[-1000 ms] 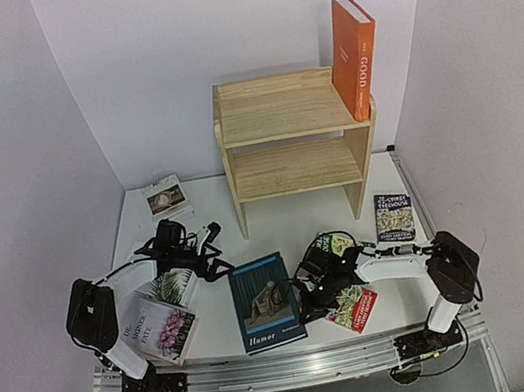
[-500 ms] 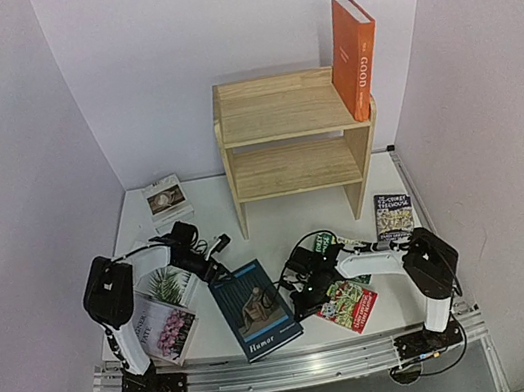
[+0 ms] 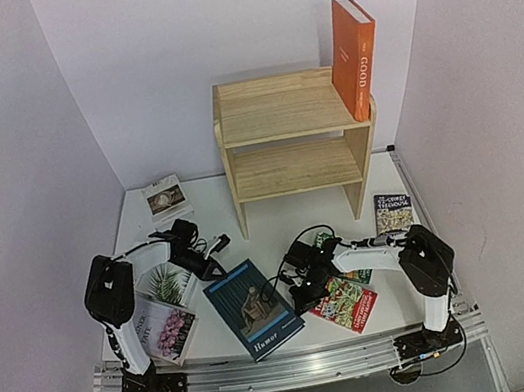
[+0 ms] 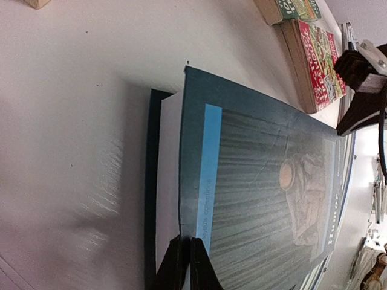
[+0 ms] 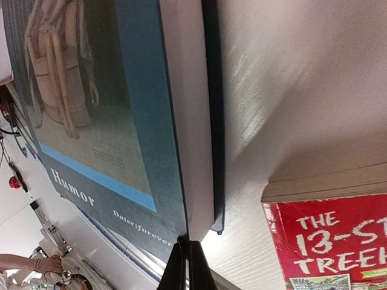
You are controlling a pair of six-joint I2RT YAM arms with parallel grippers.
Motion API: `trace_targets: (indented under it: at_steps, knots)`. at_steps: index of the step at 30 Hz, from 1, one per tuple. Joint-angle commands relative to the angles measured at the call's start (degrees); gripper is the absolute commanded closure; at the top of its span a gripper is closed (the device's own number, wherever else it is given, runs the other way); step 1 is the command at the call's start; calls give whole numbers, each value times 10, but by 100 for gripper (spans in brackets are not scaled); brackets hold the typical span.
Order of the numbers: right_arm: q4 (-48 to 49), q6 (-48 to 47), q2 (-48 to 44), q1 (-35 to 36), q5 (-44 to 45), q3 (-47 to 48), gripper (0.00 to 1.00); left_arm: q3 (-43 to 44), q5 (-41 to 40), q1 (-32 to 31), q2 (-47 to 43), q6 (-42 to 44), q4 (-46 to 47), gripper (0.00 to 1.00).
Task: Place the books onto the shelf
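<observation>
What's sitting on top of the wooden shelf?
Just the orange book, standing upright at the right end of the shelf. The corner of the shelf top beneath and behind it is covered.

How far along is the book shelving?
Done: only the orange GOOD book stands on the shelf top. In hand: the left gripper pinches the cover of the navy Humor book, the shut right gripper at its opposite edge. Left: it and six other books lie on the table.

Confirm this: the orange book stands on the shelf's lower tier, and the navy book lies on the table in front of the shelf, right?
Not quite: the orange book stands on the top tier of the shelf, at its right end, as the top view shows. The navy book does lie on the table in front of the shelf.
</observation>
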Motion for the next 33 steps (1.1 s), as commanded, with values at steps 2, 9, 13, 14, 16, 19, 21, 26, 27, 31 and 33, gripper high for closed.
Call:
trace_targets:
  at_steps: [2,9,13,14,16,19,21,26,27,31,33]
  knots:
    - [22,-2,6,-20,43,40,100,15,42,-18,-10,-18,-66,100]
    - [-10,-18,-34,-22,176,91,62,77,-10,-17,-46,-77,-152,100]
    - [-50,-20,-60,-12,287,121,19,102,-46,-17,-55,-132,-199,100]
    - [-57,-26,-65,-2,322,132,11,112,-50,-17,-51,-148,-212,100]
    - [-63,-41,-69,27,394,165,8,137,-55,-17,-39,-182,-236,100]
    - [-66,-51,-45,87,491,223,7,177,-60,-15,-12,-231,-275,100]
    - [-68,-73,-13,143,534,262,7,196,-53,-14,4,-259,-292,100]
    - [-77,-98,53,221,568,357,8,204,-49,-11,-2,-299,-289,100]
    - [-75,-95,54,223,566,355,8,201,-43,-10,-2,-306,-288,100]
    - [-65,-134,84,238,539,380,8,189,-24,-7,-1,-348,-274,100]
    - [-64,-148,112,246,527,406,8,192,-21,-7,-2,-361,-273,100]
